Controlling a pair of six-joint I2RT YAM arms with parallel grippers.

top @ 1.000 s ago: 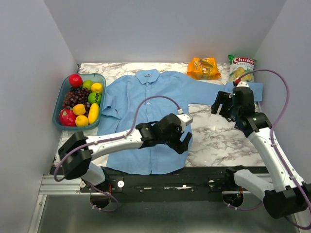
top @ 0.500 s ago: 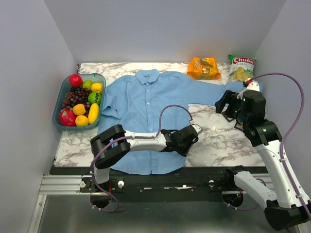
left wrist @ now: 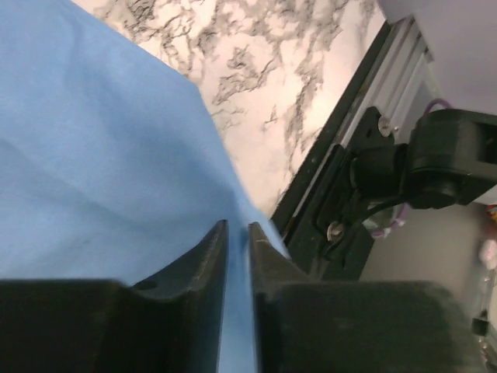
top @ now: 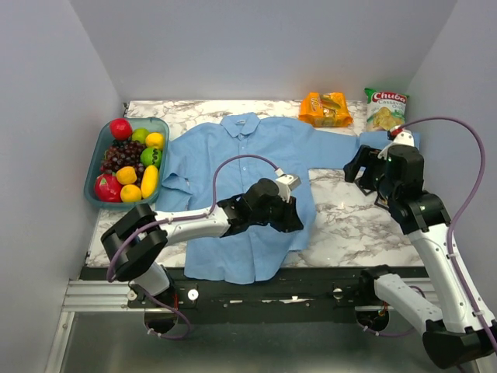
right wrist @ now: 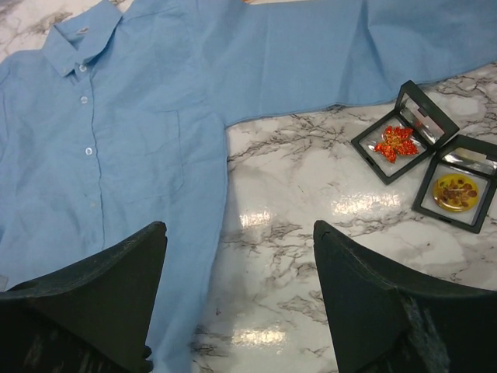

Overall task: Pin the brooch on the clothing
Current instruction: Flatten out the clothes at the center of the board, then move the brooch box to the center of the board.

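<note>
Trays: I see the brooch [right wrist: 397, 142] in one open black tray [right wrist: 365, 153], a yellow disc [right wrist: 455, 189] in its twin [right wrist: 423, 190] — both beside the sleeve.
Tub [top: 94, 159]: fruit [top: 124, 155].
Shirt [top: 233, 155]: flat — collar far, hem near.
Left gripper [left wrist: 238, 227]: pinching the shirt's edge.
Right gripper [right wrist: 239, 227]: spread.

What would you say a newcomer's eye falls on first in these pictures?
The light blue shirt spread over the middle of the marble table, with the left hand pinching its lower right edge. Then the bright fruit tray at the table's left edge, and the orange-red brooch in its open black case right of the shirt's front.
</note>
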